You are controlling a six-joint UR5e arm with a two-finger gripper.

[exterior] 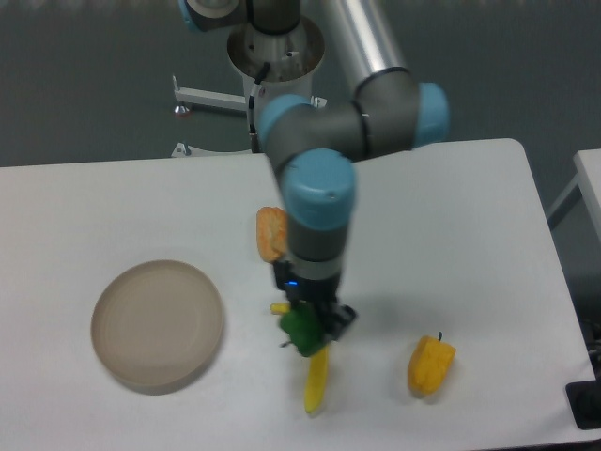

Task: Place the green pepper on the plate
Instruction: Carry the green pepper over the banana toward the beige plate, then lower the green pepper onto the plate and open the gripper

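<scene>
Even, diffuse overhead light is washing the white table [141,197] bright, almost overexposed, while the dark backdrop behind is staying dim. The arm [319,202] is casting only a soft, faint shadow to its right on the tabletop, and its metal tube is showing a bright streak of glare. The plate [157,324] is throwing a thin shadow along its lower rim. The picture is looking soft and low in resolution throughout, with slight blur at the gripper [310,324] and pepper [300,331].
</scene>
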